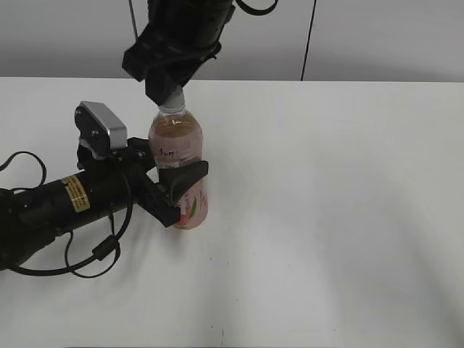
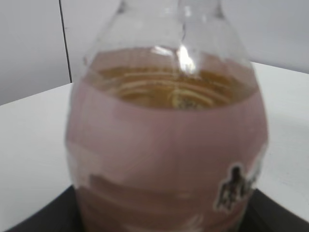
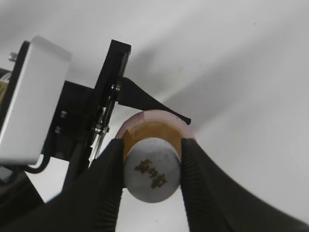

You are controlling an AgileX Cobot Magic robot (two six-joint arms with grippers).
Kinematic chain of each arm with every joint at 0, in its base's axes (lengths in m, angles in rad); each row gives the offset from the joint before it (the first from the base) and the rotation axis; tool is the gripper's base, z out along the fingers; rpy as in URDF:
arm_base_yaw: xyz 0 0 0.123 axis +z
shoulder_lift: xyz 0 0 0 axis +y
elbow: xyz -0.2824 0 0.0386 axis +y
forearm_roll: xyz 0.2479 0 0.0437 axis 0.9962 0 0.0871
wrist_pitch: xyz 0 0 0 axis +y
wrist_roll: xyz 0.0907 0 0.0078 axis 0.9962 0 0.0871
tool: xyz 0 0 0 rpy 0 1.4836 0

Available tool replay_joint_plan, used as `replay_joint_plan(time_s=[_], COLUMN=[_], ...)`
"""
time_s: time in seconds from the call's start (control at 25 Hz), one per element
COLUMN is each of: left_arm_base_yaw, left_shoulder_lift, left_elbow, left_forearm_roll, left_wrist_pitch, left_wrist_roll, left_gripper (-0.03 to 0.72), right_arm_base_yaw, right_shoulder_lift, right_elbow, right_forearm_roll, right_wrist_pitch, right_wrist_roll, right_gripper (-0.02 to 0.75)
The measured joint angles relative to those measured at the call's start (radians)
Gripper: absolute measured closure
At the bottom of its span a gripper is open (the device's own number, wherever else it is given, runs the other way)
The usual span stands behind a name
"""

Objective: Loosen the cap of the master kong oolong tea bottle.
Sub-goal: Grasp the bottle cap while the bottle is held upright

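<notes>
The master kong oolong tea bottle [image 1: 177, 145] stands upright on the white table, with amber-brown tea and a pink label up to the shoulder. It fills the left wrist view [image 2: 164, 145]. My left gripper [image 1: 177, 190] is shut on the bottle's middle from the left. My right gripper [image 1: 168, 90] comes down from above and is shut on the cap [image 3: 152, 169], a small white cap with a mark on top, one black finger on each side. In the exterior view the cap [image 1: 172, 106] shows only as a sliver under the fingers.
The white table [image 1: 333, 217] spreads to the right and front of the bottle. The left arm with its cables [image 1: 58, 210] lies across the table's left side. A grey wall with a black vertical line [image 1: 310, 40] stands behind.
</notes>
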Motion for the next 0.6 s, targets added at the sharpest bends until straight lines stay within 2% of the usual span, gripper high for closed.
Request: replay_joint_plan(time_s=[0.6], left_arm_base_yaw=[0.000], left_shoulder_lift=[0.000], left_elbow=[0.001], left_forearm_roll=[0.000], left_wrist_pitch=[-0.004], left_wrist_roll=[0.000], left_gripper=[0.300], right_arm_base_yaw=[-0.004], right_shoulder_lift=[0.000], right_elbow=[-0.001], right_forearm_roll=[0.043], right_wrist_pitch=[0.002], right_wrist_roll=[-0.773], right_gripper=[0.462])
